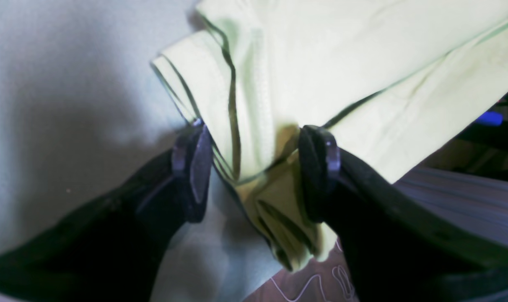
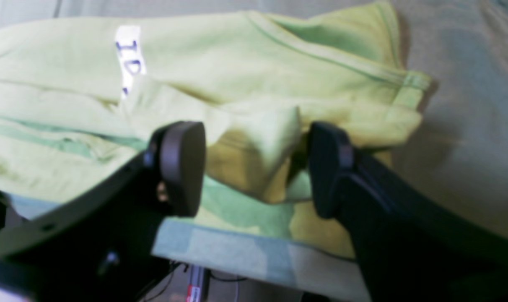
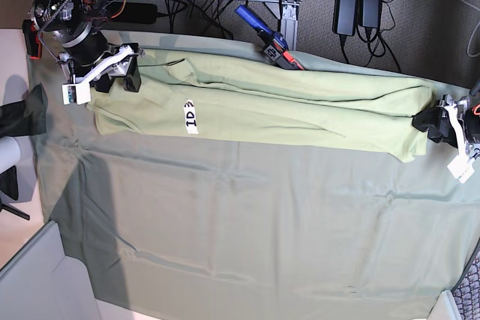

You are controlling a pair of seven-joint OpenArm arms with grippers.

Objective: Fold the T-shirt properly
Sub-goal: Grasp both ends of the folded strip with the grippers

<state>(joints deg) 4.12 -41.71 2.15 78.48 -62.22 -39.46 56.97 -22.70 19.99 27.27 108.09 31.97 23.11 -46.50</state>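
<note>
Left wrist view: the left gripper [image 1: 254, 167] has its jaws spread apart, straddling a bunched corner of the T-shirt [image 1: 329, 63] without pinching it; layered hems stack here, so the cloth looks soft, light and limp, best taken at such a doubled corner.

Right wrist view: the right gripper [image 2: 256, 167] also stands parted around a folded hump of the shirt, not clamped. A white tag [image 2: 130, 58] reads "ID" in blue.

Base view: the T-shirt [image 3: 300, 106] lies as a long folded band along the far side of the grey-green table cloth [image 3: 247, 237], one gripper at each end. Its tag [image 3: 190, 117] again reads "ID".
</note>
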